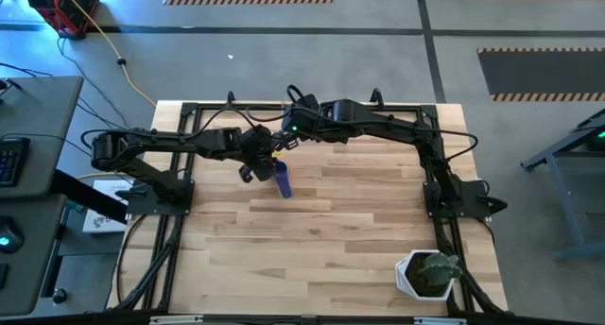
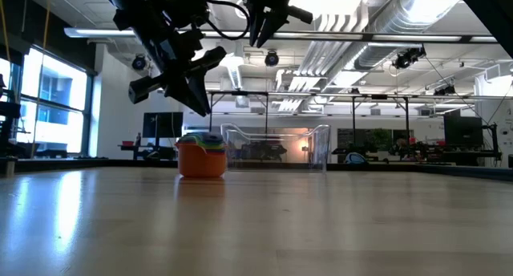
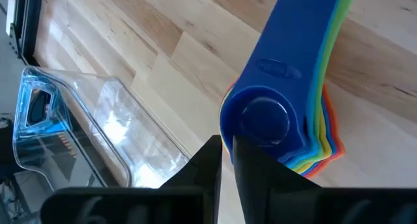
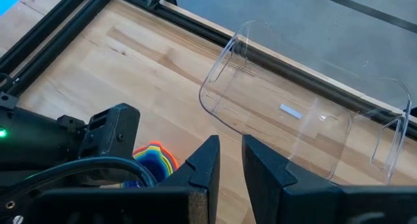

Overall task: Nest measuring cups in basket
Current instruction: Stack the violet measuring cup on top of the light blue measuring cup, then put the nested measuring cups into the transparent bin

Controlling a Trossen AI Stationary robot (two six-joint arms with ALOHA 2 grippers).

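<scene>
Nested cups [image 3: 287, 100] stand on the bench [image 1: 359, 221] beside the empty basket [image 4: 306, 120]. Left claw [image 3: 225, 155] hovers above, nearly closed, grasping nothing; right claw [image 4: 229, 160] likewise, waiting over the basket.

No legible text is found in any view. An embossed oval mark is seen on the blue measuring cup's handle [image 3: 281, 69], at 12 o'clock from its bowl, but its characters cannot be made out.
</scene>
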